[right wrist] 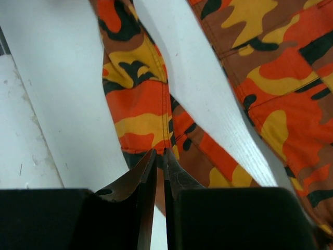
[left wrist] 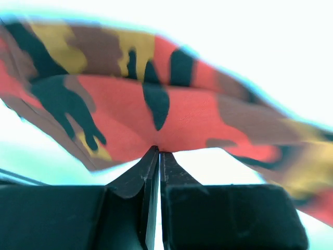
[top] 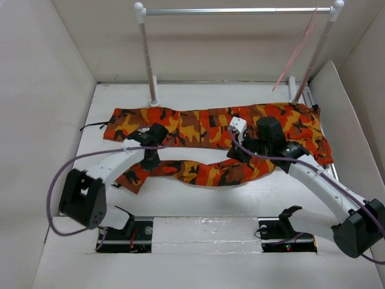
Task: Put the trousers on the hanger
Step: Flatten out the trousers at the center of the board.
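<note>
**White desk, both arms on the near leg, hanger waiting back right**

White walls box in the desk [top: 198,195], and across it the trousers [top: 204,125] lie flat. Their long axis runs left to right, waist at the right. Two legs reach left with a strip of bare desk between them. Loud print: orange, red, yellow, brown and black blotches, and the cloth looks soft and rumpled along the near leg.

The left end effector [top: 150,158] is down on that near leg toward the cuff. Its wrist view is blurred, but it shows the jaws all but closed, with a fold of cloth nipped at the tips. The right end effector [top: 236,154] sits further up the same leg, nearer the waist, jaws likewise pinched together above the fabric, holding nothing.

Now the key relation. The hanger [top: 294,51], a thin pink wire, dangles at the right end of the silver bar [top: 240,11], behind and above the trousers and well apart from both arms. The right arm is the nearer one, so the cloth likely has to travel up, back and rightward.
</note>
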`<move>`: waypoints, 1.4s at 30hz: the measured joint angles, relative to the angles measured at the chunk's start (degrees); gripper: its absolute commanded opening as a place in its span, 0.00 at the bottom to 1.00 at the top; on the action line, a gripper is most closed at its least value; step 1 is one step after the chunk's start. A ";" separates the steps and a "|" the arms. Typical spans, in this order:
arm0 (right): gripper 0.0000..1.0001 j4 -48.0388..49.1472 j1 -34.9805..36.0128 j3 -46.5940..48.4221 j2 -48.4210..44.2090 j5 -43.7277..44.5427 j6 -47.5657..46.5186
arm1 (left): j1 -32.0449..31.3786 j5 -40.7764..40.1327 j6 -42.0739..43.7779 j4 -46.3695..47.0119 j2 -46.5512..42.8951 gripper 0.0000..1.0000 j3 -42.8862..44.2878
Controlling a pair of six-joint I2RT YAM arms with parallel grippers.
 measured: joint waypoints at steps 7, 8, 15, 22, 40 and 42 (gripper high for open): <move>0.15 -6.86 0.52 -2.29 -2.89 0.72 -0.44 | -1.68 -4.20 -5.84 -8.70 -17.84 0.00 16.22; 0.15 -7.98 0.70 -2.51 -3.32 0.98 -0.39 | -0.48 -4.79 -6.10 -9.57 -19.89 0.00 18.08; 0.19 -12.44 -1.49 -0.50 -2.69 6.03 1.14 | 23.43 -5.73 -0.48 -5.97 -22.01 0.00 20.48; 0.70 -12.04 -15.80 2.56 0.33 8.22 4.33 | 37.03 5.20 3.41 4.00 -11.82 0.00 20.02; 0.71 -6.25 -63.71 -12.00 -0.46 16.72 18.71 | 26.18 16.15 4.11 14.91 -22.99 0.46 -4.24; 0.71 -3.85 -67.01 -12.20 2.45 16.65 20.04 | 27.26 17.79 3.74 16.06 -22.71 0.60 -9.49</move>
